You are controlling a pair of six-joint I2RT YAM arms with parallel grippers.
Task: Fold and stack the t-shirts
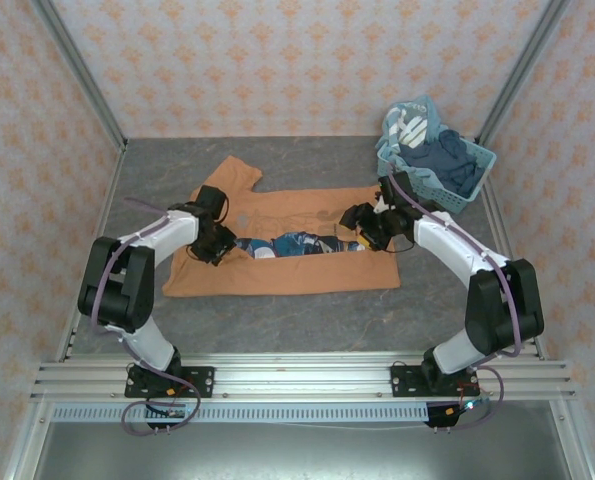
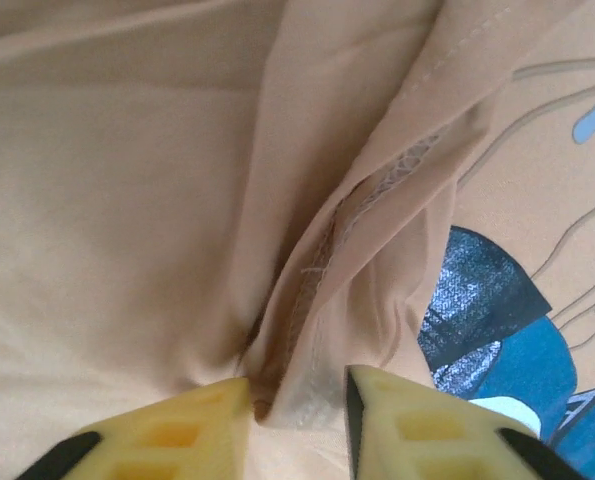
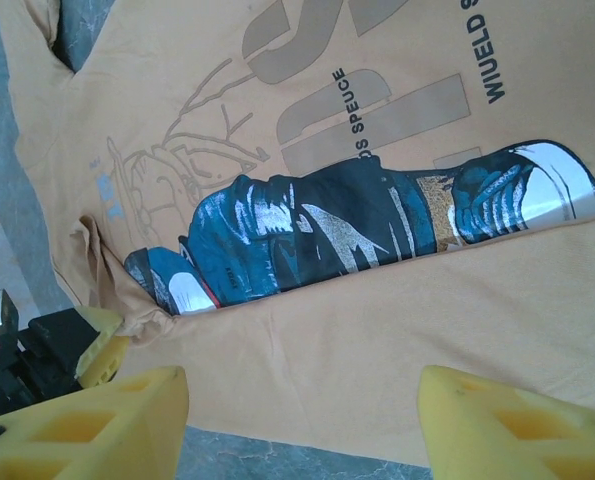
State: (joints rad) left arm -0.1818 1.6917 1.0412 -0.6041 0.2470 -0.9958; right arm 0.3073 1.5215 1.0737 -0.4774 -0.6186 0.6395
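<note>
Two-fingered left gripper (image 2: 297, 388) pinches a stitched fold of soft orange t-shirt (image 2: 127, 200); right gripper (image 3: 302, 390) is part open.

t-shirt (image 1: 277, 275) print (image 1: 297, 243) partly under fold, basket (image 1: 445, 192) contents indistinct

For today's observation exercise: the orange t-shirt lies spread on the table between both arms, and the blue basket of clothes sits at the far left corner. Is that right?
Not quite. In the top external view the basket sits at the far right corner, not the left. The t-shirt does lie spread out as said.
</note>
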